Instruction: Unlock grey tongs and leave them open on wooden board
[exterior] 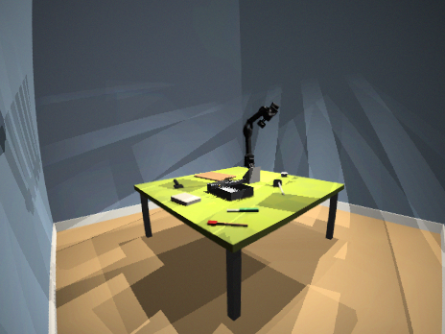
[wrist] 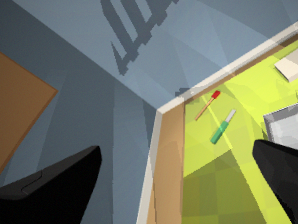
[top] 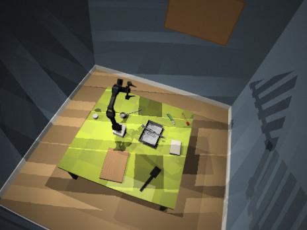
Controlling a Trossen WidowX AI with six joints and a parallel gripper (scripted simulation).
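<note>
The grey tongs (top: 157,132) lie across the dark roasting tin (top: 141,139) (exterior: 242,194) right of the arm's base in the top view. Whether their arms are together is too small to tell. The tin's corner (wrist: 267,121) shows at the right edge of the wrist view; the tongs are out of that view. The wooden board (top: 114,166) (exterior: 215,176) lies flat on the table with nothing on it. My gripper (top: 134,91) (wrist: 177,151) is open and empty, raised high above the table's back left part, well away from the tongs.
A green-handled tool (top: 171,118) (exterior: 244,210) (wrist: 222,127) and a red-tipped one (top: 186,119) (exterior: 227,224) (wrist: 207,105) lie beyond the tin. A pale block (top: 175,147) (exterior: 185,199) is beside it. A black spatula (top: 150,178), a small pot (top: 123,115) and a white cup (top: 95,116) stand or lie around.
</note>
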